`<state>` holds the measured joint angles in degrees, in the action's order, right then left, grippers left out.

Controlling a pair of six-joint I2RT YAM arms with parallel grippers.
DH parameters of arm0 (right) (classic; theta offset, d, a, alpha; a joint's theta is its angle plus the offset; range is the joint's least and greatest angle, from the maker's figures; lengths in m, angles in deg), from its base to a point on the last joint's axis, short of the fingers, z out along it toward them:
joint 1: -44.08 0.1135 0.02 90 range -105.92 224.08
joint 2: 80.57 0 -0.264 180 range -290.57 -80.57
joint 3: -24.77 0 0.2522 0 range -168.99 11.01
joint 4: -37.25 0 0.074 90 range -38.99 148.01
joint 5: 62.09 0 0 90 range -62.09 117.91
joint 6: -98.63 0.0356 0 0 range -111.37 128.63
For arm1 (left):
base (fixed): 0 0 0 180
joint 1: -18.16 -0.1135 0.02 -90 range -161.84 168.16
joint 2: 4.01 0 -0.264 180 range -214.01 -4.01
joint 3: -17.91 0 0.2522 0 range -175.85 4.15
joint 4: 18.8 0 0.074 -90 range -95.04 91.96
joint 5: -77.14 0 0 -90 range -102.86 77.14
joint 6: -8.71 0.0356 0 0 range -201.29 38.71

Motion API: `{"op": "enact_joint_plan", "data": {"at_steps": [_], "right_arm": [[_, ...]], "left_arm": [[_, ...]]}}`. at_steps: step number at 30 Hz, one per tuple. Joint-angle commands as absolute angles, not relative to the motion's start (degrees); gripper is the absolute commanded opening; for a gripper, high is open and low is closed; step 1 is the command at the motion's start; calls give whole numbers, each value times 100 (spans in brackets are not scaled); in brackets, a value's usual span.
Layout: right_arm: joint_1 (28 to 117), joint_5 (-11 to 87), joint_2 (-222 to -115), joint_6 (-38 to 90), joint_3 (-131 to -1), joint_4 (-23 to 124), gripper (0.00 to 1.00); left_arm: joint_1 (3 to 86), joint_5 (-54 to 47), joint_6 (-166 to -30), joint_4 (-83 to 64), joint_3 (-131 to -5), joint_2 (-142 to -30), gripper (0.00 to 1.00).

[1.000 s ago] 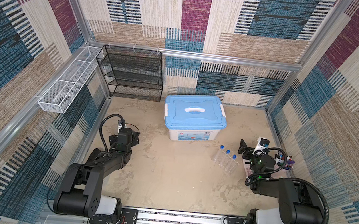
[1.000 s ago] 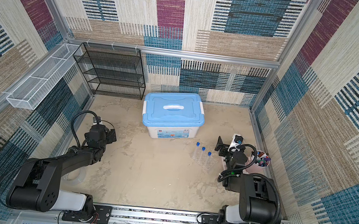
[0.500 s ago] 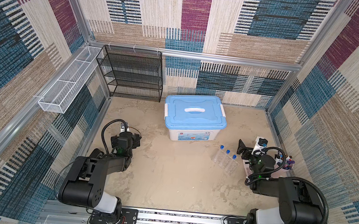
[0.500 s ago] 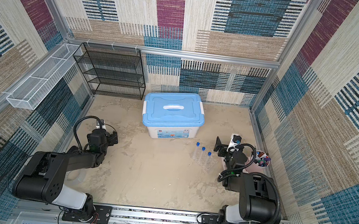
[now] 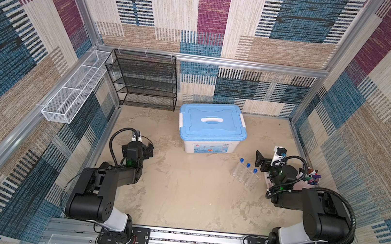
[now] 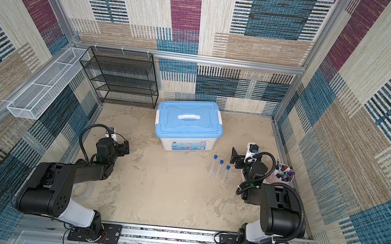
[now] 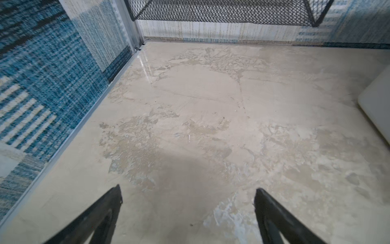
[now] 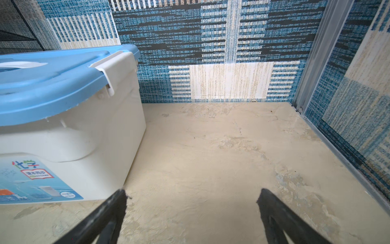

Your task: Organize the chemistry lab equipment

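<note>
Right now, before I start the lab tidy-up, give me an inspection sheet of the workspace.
Surface: beige mottled table; no spill seen.
Job's things: three blue-capped tubes in a clear rack, near the right gripper; no other lab pieces clearly seen.
Clutter: cup of markers by the right wall; closed blue-lidded bin at the back.
Grippers: left gripper open, empty; right gripper open, empty; both over bare table.
Cables: black cables loop above each wrist, touching none of the things.
Surroundings: black mesh shelf and white wire basket, nothing seen in either; patterned walls.
</note>
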<state>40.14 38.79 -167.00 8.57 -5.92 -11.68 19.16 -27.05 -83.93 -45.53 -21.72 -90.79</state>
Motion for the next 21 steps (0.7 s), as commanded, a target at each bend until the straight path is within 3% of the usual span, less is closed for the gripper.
{"op": "enact_joint_plan", "data": {"at_steps": [1, 3, 5, 21], "right_arm": [[4021, 3814, -16710, 794, -628, -1235, 99], [4021, 3807, -16708, 793, -629, -1235, 99], [4030, 3800, -16703, 793, -608, -1240, 99], [4045, 3776, -16688, 784, -600, -1256, 99]], "left_arm": [[1836, -2370, -8253, -5497, -1916, -9266, 97], [1827, -2359, -8340, -4911, -2058, -9127, 97], [1827, -2384, -8278, -5392, -1946, -9245, 97], [1830, -2375, -8296, -5259, -1978, -9207, 99]]}}
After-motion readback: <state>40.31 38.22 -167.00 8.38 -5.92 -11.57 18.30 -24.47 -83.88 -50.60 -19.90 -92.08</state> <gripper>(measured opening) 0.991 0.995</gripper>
